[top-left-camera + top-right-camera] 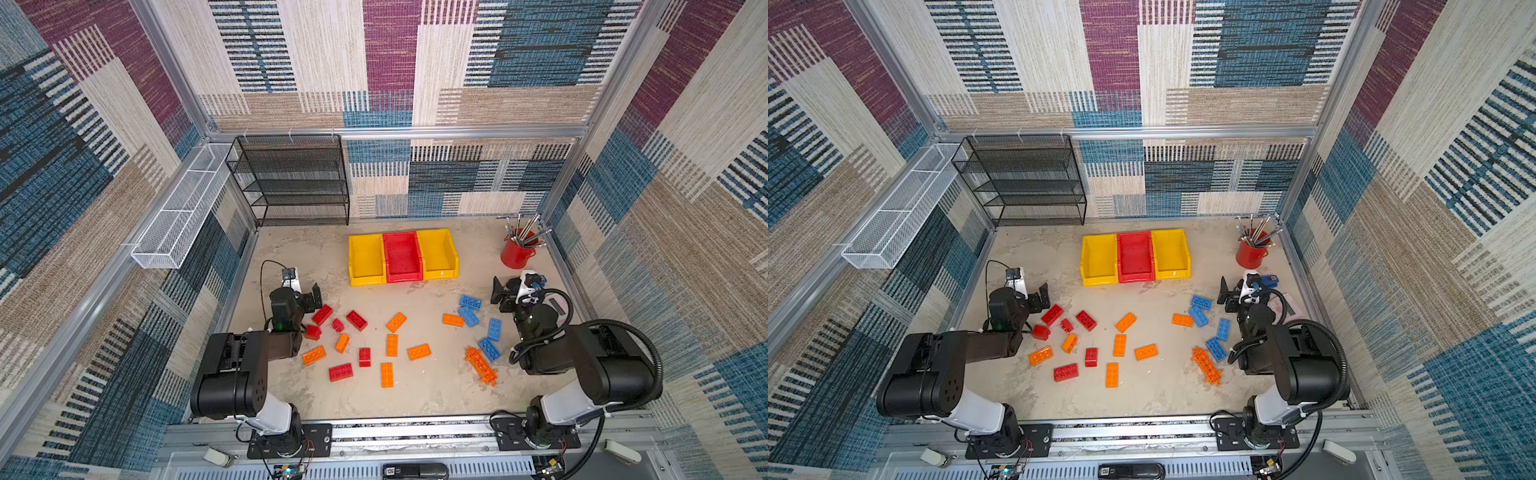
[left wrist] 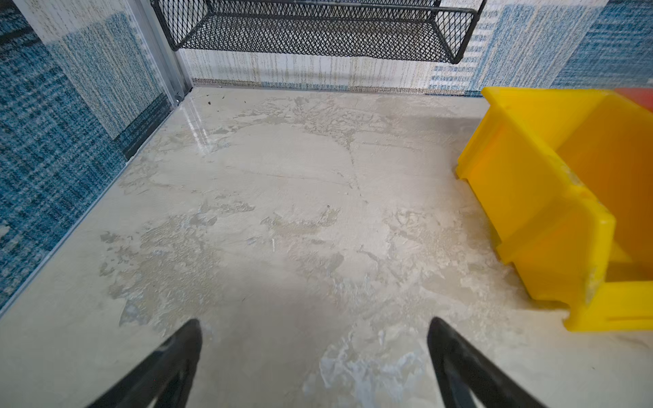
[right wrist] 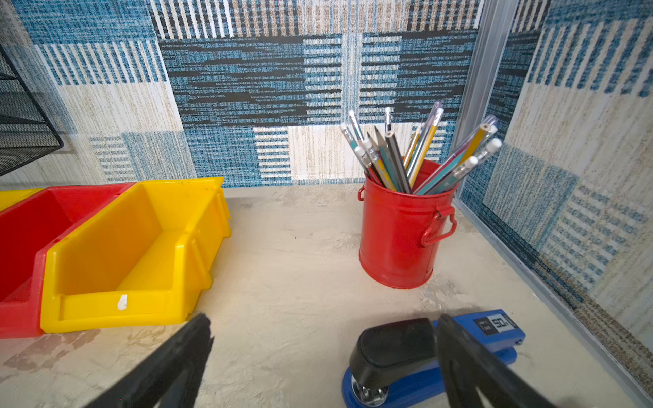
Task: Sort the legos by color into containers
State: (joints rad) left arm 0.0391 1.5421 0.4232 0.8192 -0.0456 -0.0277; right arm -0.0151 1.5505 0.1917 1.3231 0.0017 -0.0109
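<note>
**Grippers, 2.**
- My left gripper (image 2: 314, 323): jaws released and spread wide, nothing between them.
- My right gripper (image 3: 323, 319): jaws likewise released and empty. A blue stapler (image 3: 509, 339) lies on the table just beyond one finger.

**Containers, 3.**
- They stand in a touching row: yellow bin (image 1: 368, 281), red bin (image 1: 404, 277), yellow bin (image 1: 441, 274).
- All three are empty and lie ahead of both sets of jaws, between the two.
- The sloped fronts face me and the long axes run away from me.

**Legos (image 1: 392, 345), 18, counted in both top views.**
- All lie loose on the table (image 1: 415, 399), behind my jaws.
- Red bricks (image 1: 356, 320), 6: clustered just behind my left jaws, with mixed headings.
- Orange bricks (image 1: 419, 351), 7: spread mid-table. Two of them point their long axes toward the bins.
- Spiky orange piece (image 1: 481, 365), 1: long axis diagonal, far end near the blue group.
- Blue bricks (image 1: 494, 329), 4: just behind my right jaws, on their inner side.

**Clearance.**
- There is bare floor ahead of my left jaws, with the side wall close on their outer side.
- A red cup (image 3: 399, 240) of pencils stands ahead of my right jaws, near the corner.
- An open strip runs between the bins and the bricks.
</note>
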